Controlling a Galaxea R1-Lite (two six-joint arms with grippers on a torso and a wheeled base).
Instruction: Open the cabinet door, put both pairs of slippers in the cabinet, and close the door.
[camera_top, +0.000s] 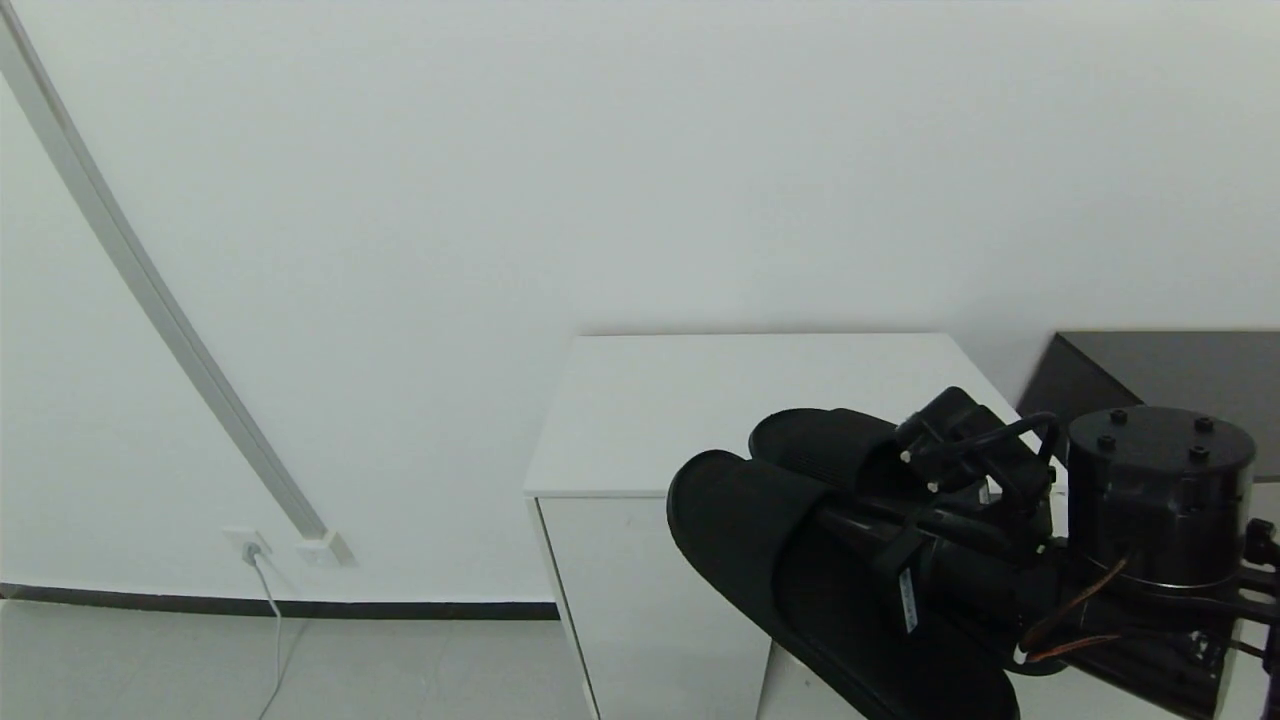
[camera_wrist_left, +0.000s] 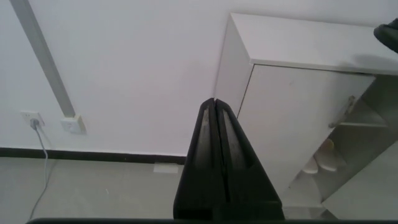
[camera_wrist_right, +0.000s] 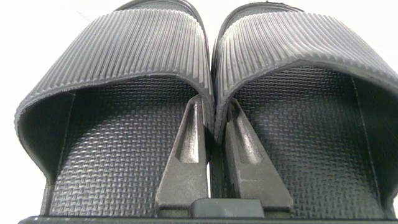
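Black slippers (camera_top: 760, 520), lower right, pinched by the right hand (camera_wrist_right: 214, 121); left hand (camera_wrist_left: 215, 107) clenched, empty; white cabinet (camera_top: 700, 410), wall (camera_top: 500, 200), grey floor (camera_top: 150, 660).

A bare indoor room, more a staged test space than a lived-in home. It has a plain white wall (camera_top: 500, 200) with a surface-mounted cable duct (camera_top: 150, 290) running slantwise (as the head view frames it) down to a spot near a wall socket (camera_top: 247, 545), which has a white cable (camera_top: 275, 620) plugged in. Below are a black skirting strip (camera_top: 300, 605) and a pale grey floor (camera_top: 150, 660). A white cabinet (camera_top: 750, 410) stands against the wall, with a dark desk (camera_top: 1170, 365) near it.
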